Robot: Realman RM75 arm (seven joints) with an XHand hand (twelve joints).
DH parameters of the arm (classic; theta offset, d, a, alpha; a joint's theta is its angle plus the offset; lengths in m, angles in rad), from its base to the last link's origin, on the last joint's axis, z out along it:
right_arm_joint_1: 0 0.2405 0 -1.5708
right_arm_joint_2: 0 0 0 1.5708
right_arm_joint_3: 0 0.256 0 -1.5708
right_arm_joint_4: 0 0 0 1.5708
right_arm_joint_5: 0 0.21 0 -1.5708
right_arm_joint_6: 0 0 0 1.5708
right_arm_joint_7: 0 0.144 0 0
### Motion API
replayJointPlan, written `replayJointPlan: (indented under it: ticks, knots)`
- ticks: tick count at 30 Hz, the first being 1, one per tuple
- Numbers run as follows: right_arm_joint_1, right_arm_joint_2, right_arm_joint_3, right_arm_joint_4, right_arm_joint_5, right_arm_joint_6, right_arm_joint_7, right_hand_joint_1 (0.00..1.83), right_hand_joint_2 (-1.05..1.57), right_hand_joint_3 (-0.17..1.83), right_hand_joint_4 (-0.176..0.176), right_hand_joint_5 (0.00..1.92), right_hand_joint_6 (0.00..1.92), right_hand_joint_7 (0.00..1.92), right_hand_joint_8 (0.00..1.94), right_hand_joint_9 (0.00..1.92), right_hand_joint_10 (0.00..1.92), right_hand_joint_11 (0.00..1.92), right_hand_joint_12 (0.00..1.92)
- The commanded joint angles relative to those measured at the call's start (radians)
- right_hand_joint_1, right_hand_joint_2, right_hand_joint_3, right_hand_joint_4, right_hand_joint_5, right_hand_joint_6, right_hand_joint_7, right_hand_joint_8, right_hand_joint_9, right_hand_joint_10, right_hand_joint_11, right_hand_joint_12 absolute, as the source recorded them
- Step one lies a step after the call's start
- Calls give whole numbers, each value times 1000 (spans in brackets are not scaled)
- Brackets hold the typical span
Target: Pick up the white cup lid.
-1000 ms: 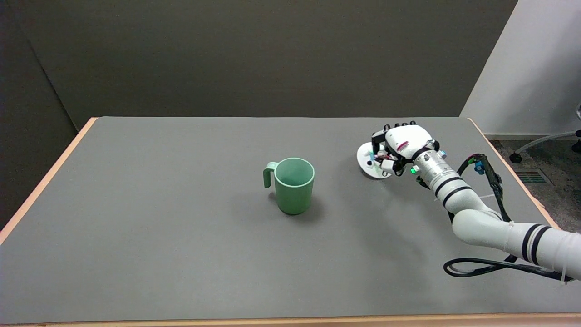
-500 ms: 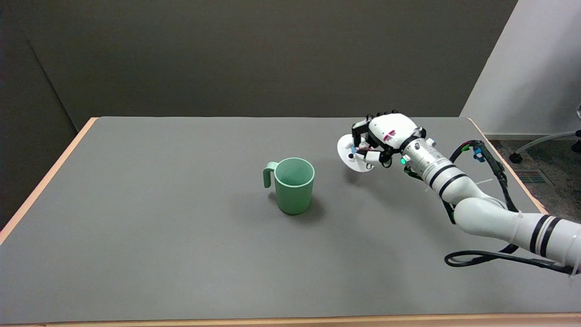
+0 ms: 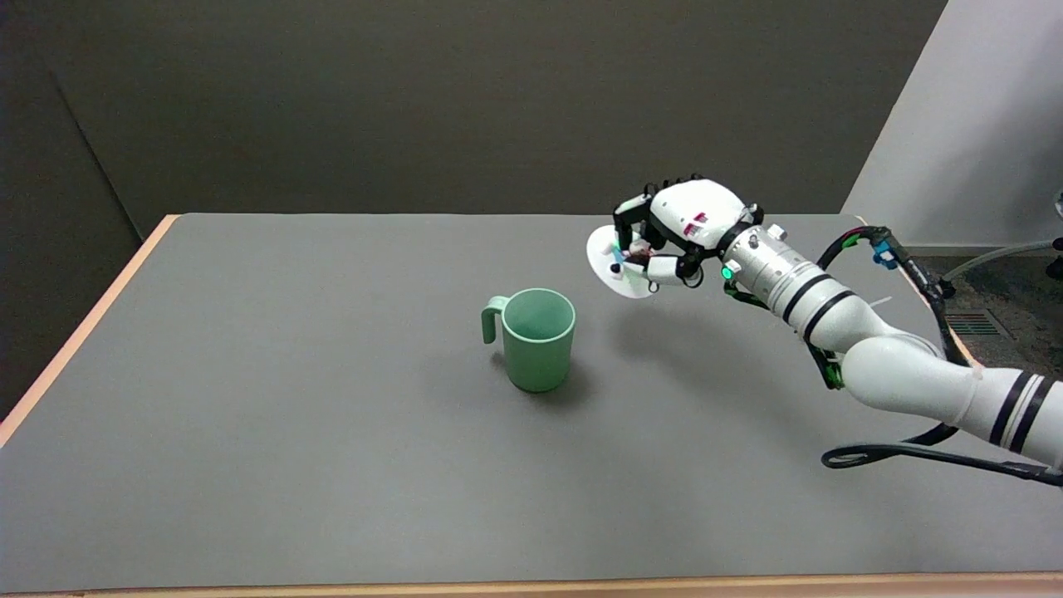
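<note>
Lid [image 3: 604, 264]: white. Mug [image 3: 537, 338]: pale green. Table [image 3: 332, 432]: grey top, tan edge. Right hand [image 3: 677, 228]: white shell, black fingers. Arm [image 3: 872, 357]: white, black bands.

Right arm [image 3: 880, 365]: glossy white rounded segments, paired black bands near wrist and near elbow, silver wrist collar with green light. Right hand [image 3: 677, 228]: white shell back with small red marking, black fingers. Black cable [image 3: 905, 457] loops alongside, blue and green connector at top.
</note>
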Motion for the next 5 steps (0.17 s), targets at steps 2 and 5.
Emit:
replayJointPlan:
  ticks: [2, 5]
  knots:
    - [33, 52, 14, -201, -22, -96, -3, 941, 1083, 248, 176, 805, 1272, 1104, 502, 1140, 478, 922, 1089]
    - [35, 52, 14, -230, -20, -97, 3, 940, 1083, 248, 176, 805, 1272, 1104, 503, 1139, 478, 923, 1091]
